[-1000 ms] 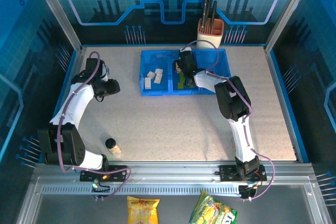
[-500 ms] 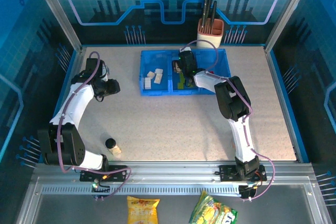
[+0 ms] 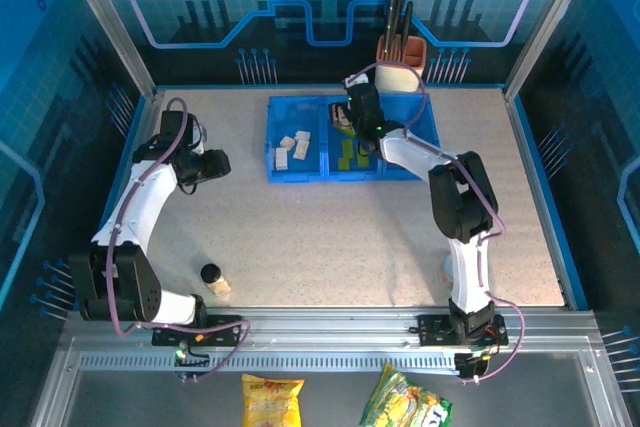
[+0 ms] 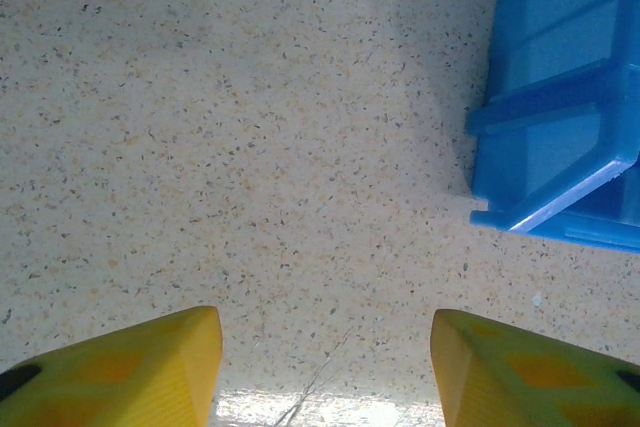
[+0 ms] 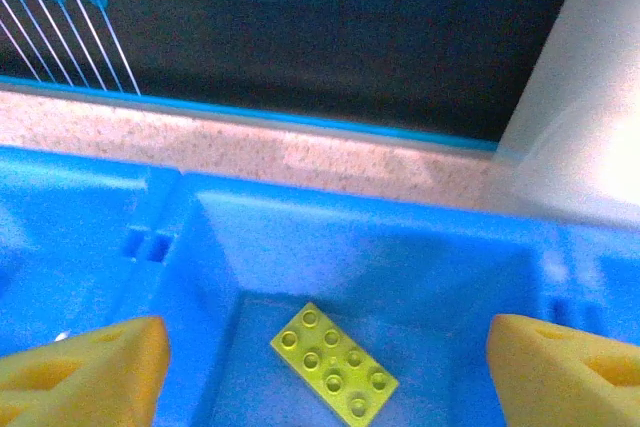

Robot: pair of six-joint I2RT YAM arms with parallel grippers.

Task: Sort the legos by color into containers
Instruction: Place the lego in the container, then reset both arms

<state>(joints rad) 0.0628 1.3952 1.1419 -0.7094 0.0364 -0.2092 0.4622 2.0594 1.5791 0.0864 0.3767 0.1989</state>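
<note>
The blue tray [image 3: 302, 110] stands at the table's far middle. Its left compartment holds a few cream bricks [image 3: 293, 147]. A few lime green bricks [image 3: 350, 154] lie in the middle compartment. My right gripper [image 3: 350, 122] hangs open over that compartment's far end. In the right wrist view a lime green brick [image 5: 335, 364] lies flat on the tray floor [image 5: 350, 217], below and between the spread fingers of the right gripper [image 5: 327, 337]. My left gripper [image 3: 213, 163] [image 4: 325, 325] is open over bare table left of the tray [image 4: 545, 117]. A small pale jar with a black lid lies near the front left.
The beige utensil holder [image 3: 400, 65] stands just behind the tray's right end. My right arm crosses the tray's right compartment. Two snack bags [image 3: 272, 397] lie below the table's front rail.
My right gripper has risen and drawn back toward the tray's far end, its elbow swinging right, so the green bricks now show. The left arm has hardly moved.
</note>
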